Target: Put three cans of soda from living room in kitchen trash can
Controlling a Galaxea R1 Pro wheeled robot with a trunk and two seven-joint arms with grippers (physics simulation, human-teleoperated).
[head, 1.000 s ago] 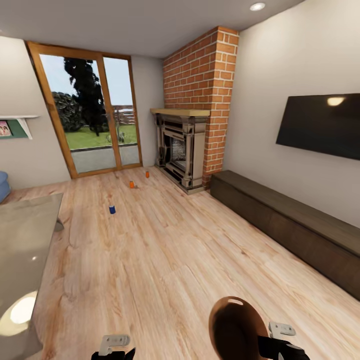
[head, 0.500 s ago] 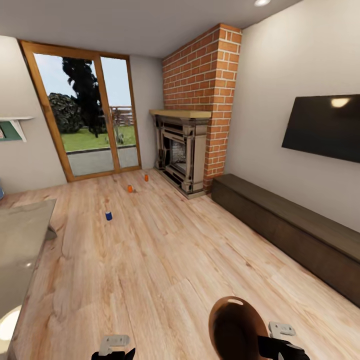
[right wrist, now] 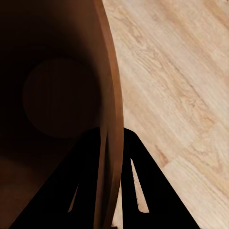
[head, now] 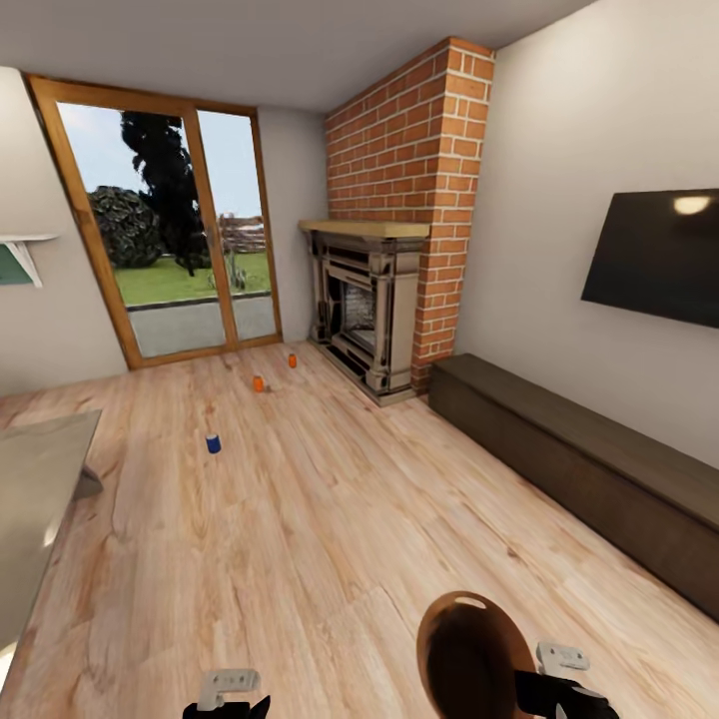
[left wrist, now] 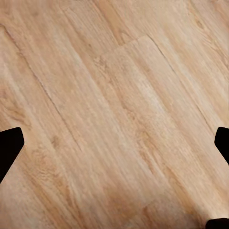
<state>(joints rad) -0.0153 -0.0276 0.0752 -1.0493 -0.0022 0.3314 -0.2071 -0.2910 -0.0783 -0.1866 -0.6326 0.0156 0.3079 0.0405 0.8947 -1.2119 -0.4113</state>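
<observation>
Gripping bin [right wrist: 57, 95] rim: right hand [right wrist: 110, 157] | cans [head: 213, 443] far, floor [head: 330, 519] open

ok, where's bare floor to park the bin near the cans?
Open planks run between the blue can and the bench. It is tighter by the door, where two orange cans stand beside the fireplace.

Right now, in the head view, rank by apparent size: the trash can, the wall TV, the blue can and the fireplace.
1. fireplace
2. wall TV, cut by the frame edge
3. trash can, enlarged by nearness and partly cropped
4. blue can, tiny because it stands far off
</observation>
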